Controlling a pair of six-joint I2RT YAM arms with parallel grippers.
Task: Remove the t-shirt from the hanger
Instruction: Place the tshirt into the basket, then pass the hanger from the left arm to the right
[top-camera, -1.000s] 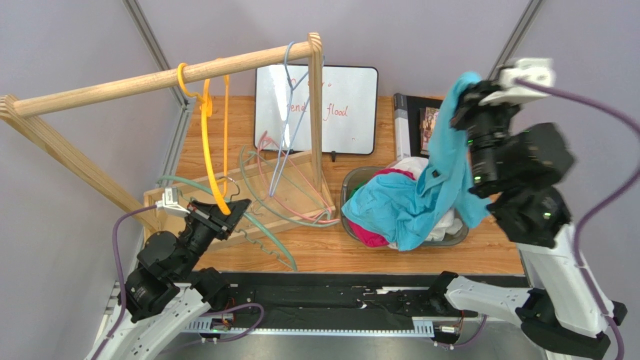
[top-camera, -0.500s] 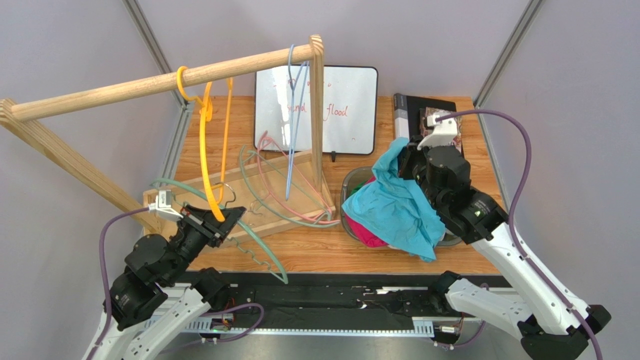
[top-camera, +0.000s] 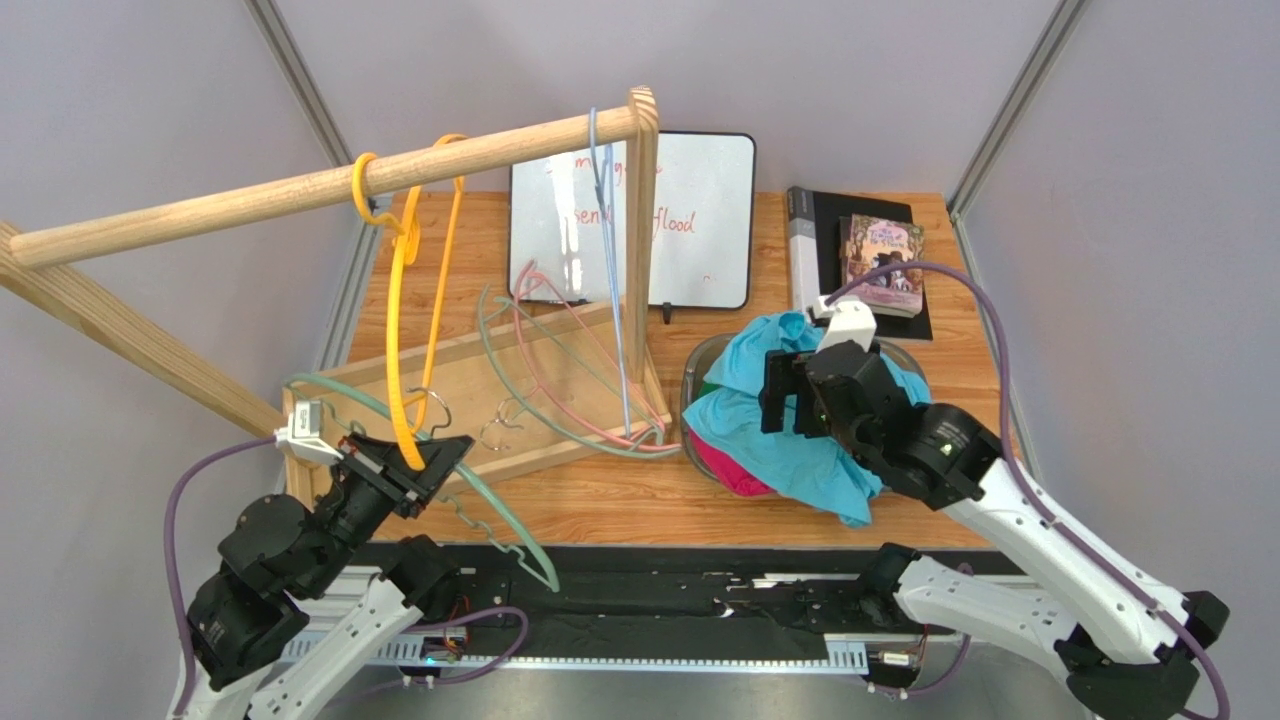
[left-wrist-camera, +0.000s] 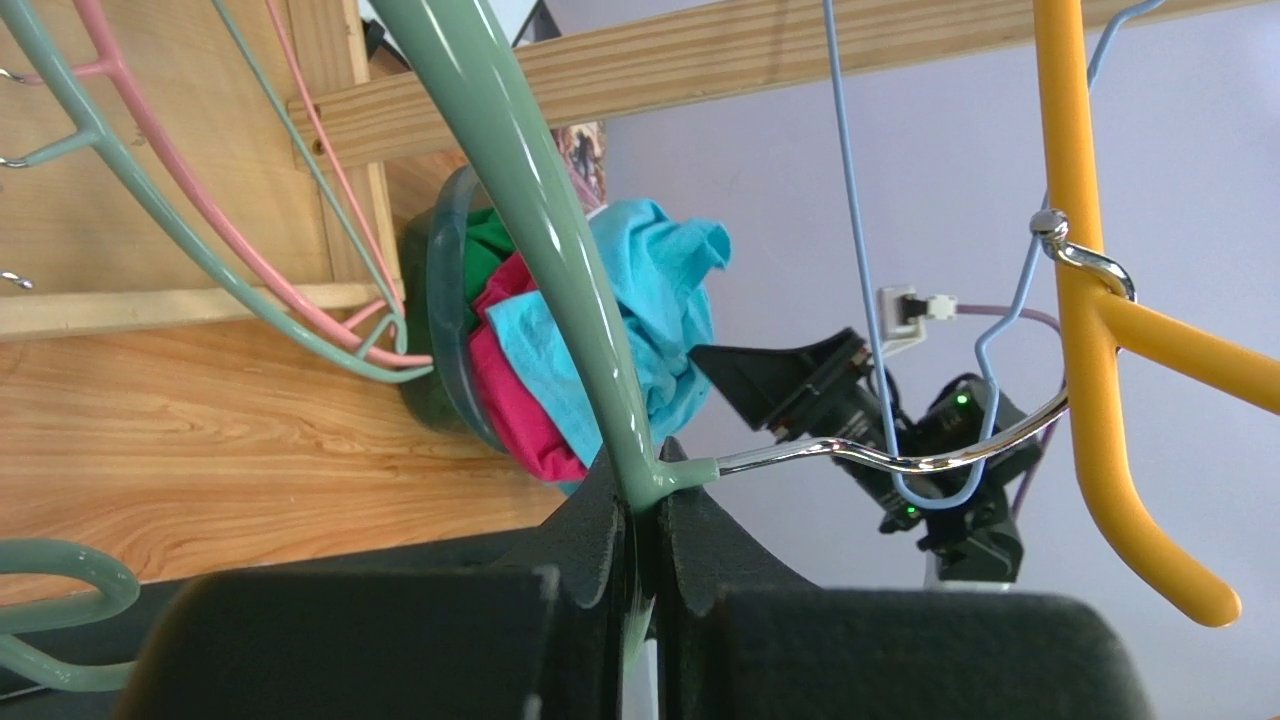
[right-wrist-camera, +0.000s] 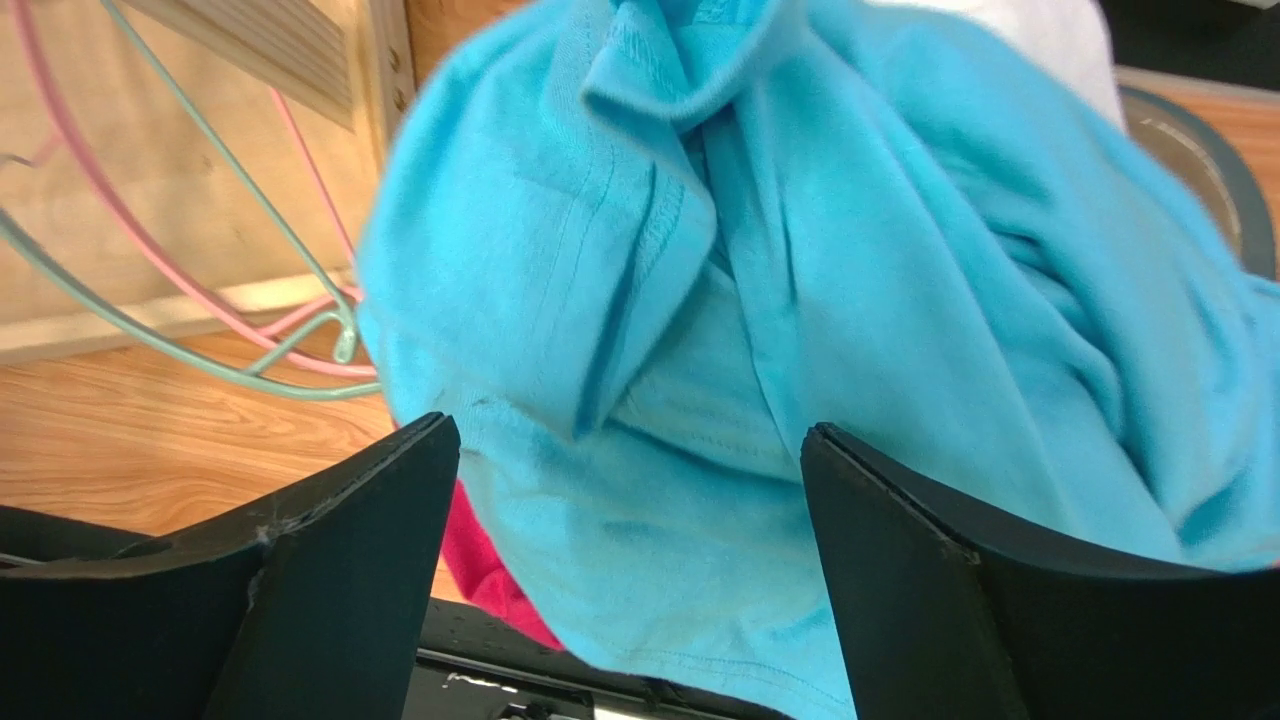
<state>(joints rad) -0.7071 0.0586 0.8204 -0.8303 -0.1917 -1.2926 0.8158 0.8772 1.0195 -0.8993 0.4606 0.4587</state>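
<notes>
Right fingers (right-wrist-camera: 346, 570) are spread wide with nothing between them, and the right gripper (right-wrist-camera: 628, 443) hangs just above the turquoise t-shirt (right-wrist-camera: 842, 300). Left fingers (left-wrist-camera: 601, 525) are pinched tight on the green hanger (left-wrist-camera: 511, 180) at its neck, where the metal hook (left-wrist-camera: 842, 450) joins the plastic. The t-shirt is off the hanger and heaped on the grey bin (top-camera: 694, 375) at table right, over a pink garment (top-camera: 729, 468), with 1 edge draped over the near rim. The step in hand is judged as the let-go and retreat. The right gripper should be lifted straight up with the fingers kept wide, so no fold is snagged and dragged back out. The overhanging edge should be watched, since it may slide off the rim. The left grip should be held firm until the bare hanger is put down. The hook crosses a blue wire hanger (left-wrist-camera: 857, 270) in the left wrist view, and contact cannot be told from that angle, so it should be swung with care. Right arm: elbow folded, forearm reaching over the bin, wrist tipped down at the cloth. Left arm: low at the near-left corner, wrist angled up toward the wooden rack (top-camera: 226, 203), left gripper (top-camera: 428, 458) just beside the yellow hanger (top-camera: 394, 345).
</notes>
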